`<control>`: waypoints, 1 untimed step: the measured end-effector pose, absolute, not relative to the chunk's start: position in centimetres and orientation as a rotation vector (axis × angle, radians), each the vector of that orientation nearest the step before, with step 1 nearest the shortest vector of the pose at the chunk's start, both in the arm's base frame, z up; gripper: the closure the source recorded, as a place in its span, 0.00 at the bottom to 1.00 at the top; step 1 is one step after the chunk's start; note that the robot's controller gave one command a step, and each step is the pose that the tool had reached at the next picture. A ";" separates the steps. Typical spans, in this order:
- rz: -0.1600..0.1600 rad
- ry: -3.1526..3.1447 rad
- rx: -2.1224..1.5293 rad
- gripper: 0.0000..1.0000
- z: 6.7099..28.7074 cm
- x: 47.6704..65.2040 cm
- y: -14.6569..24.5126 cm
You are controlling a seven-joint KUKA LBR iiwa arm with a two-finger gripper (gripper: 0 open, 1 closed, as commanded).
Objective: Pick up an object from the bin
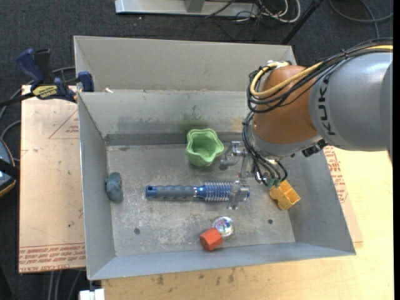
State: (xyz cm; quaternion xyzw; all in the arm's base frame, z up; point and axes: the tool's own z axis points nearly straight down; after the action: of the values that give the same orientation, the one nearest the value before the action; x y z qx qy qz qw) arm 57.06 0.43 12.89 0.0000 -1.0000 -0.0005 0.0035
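1. Nearest the front wall of the bin, an orange-red block is lying with a small clear, shiny piece touching it. Bare floor is stretching away to their left.
2. Behind them, a blue brush is lying crosswise in mid-bin, its ribbed head pointing right.
3. Level with it, a yellow block is sitting near the right slope, and a grey-blue lump is resting well apart by the left wall.
4. Hanging low, the pincer is spreading its jaws wide and gripping nothing. One finger is standing at the tip of the brush head, the other just beside the cup.
5. Farther back, a green scalloped cup is standing upright near the rear wall.
6. Judging progress: nothing is being lifted yet, so closing, gripping and raising are all remaining. Every candidate is still lying on the bin floor, the brush head and cup nearest. Room is looking tight between those two, and generous across the left floor.
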 end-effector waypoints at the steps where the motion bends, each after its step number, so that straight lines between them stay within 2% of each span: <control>1: -0.002 -3.144 0.112 0.00 7.8 56.1 2.8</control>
State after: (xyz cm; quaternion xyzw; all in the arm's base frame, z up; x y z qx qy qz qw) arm 56.07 2.83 7.81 0.0355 -0.9994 -0.0006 -0.0024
